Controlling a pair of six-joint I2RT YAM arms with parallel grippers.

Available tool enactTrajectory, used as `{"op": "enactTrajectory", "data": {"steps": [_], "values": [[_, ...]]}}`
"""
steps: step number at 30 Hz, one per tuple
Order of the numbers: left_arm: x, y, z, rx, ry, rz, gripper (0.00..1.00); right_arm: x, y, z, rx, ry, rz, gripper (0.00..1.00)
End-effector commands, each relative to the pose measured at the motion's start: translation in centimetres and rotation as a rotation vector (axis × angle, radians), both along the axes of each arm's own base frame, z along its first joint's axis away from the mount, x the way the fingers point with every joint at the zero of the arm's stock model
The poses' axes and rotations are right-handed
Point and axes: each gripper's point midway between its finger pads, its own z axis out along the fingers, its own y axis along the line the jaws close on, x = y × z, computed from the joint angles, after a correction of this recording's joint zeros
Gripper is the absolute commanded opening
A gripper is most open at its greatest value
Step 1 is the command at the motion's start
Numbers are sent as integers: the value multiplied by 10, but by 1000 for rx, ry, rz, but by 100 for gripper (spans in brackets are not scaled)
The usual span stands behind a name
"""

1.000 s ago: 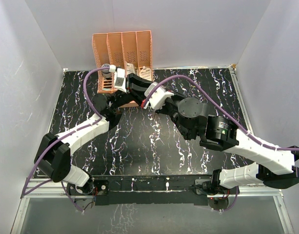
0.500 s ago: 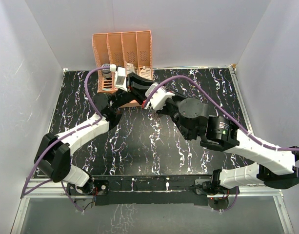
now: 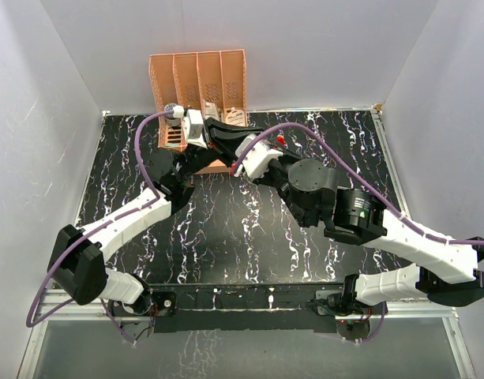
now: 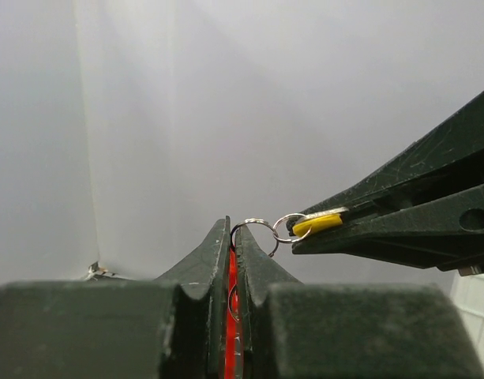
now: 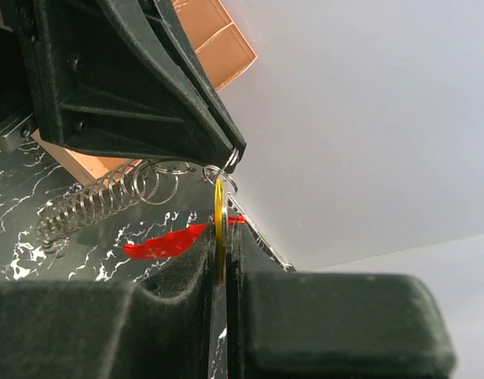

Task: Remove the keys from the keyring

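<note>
Grip: left gripper (image 4: 232, 234) clamped on keyring (image 4: 232, 276) | right gripper (image 5: 222, 241) clamped on key (image 4: 317, 223) | key just beside left gripper tips

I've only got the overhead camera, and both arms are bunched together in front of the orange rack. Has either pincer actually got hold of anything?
Observer: Yes. The left wrist camera shows the left pincer shut on the keyring.
Operator: And the right one?
Observer: Its own camera shows the right pincer shut on the yellow key, seen edge on.
Operator: Is the key off the ring yet?
Observer: Not by the look of it. In the left wrist camera the key seems linked through a small ring to the bigger ring at the tip of the left pincer.
</note>
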Motion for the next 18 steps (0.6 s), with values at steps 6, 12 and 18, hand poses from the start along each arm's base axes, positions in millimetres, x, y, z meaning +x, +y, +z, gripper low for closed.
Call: {"op": "enactTrajectory", "data": {"steps": [6, 12, 18], "values": [[19, 22, 17, -77, -61, 173, 0, -5, -7, 24, 193, -30, 0, 0], [29, 26, 17, -72, -98, 258, 0, 0, -7, 30, 244, -47, -60, 0], [48, 29, 3, -20, -91, 375, 0, 5, -4, 47, 251, -81, -86, 0]]}}
